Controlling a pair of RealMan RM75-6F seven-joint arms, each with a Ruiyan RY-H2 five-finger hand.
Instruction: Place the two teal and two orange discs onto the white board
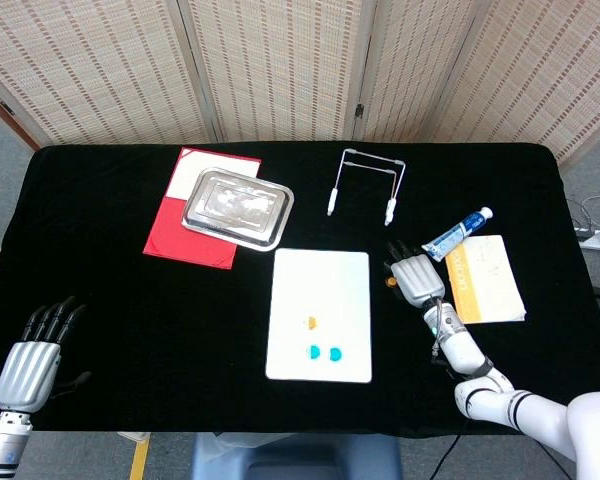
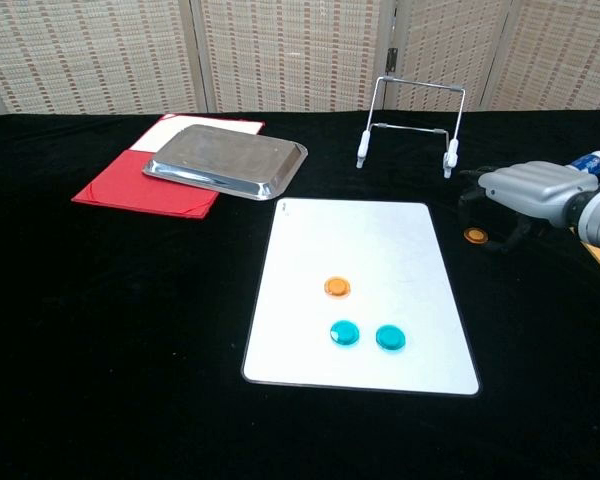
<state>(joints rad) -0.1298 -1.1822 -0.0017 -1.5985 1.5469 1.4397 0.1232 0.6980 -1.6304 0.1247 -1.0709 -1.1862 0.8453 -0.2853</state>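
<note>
Just right of the white board, the right hand (image 2: 528, 190) hovers with fingers curled downward around, but apparently not touching, the loose orange disc (image 2: 475, 235), which lies on the black cloth just off the white board (image 2: 310, 250). On the board rest one orange disc (image 2: 337, 287) and two teal discs (image 2: 345, 333), toward its near edge. At the near left corner, the left hand (image 1: 28, 365) hovers with fingers extended side by side, holding nothing. A metal tray (image 2: 225, 160) sits on a red folder (image 2: 130, 185) toward the far left.
</note>
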